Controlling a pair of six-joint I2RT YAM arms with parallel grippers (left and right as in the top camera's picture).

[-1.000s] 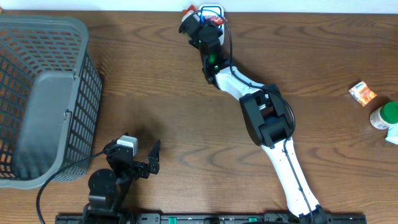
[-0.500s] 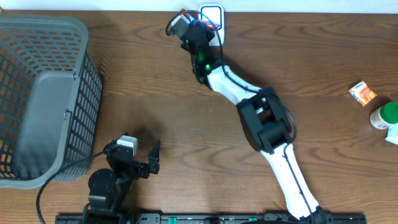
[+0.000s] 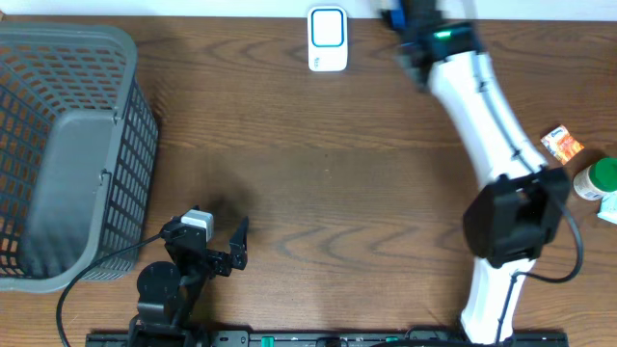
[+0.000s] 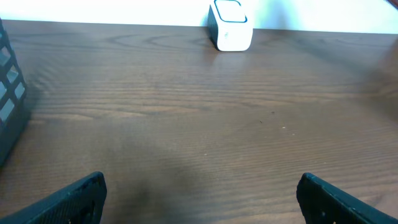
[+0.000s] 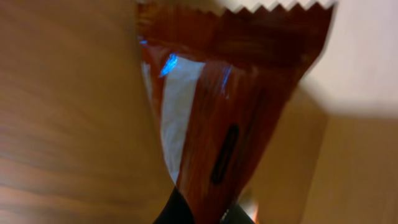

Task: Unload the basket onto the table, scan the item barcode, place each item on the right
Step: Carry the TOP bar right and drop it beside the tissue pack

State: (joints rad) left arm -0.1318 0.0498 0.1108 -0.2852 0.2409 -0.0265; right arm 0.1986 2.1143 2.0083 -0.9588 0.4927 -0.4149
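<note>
Clamping a red packet [image 5: 249, 106] in the right tool [image 5: 199, 213], left tool [image 4: 202, 199] spread apart, white scanner [image 4: 231, 25] ahead.

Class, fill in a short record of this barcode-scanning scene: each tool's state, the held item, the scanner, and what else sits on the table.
left tool: open, empty, low over the table
right tool: shut on the red packet, near the far edge, right of the scanner
red packet: pinched at one end, serrated edge farthest from the tool
scanner: white, far edge, nothing over it
basket: grey, left side
other items: small orange packet, green-capped bottle, right edge
</note>
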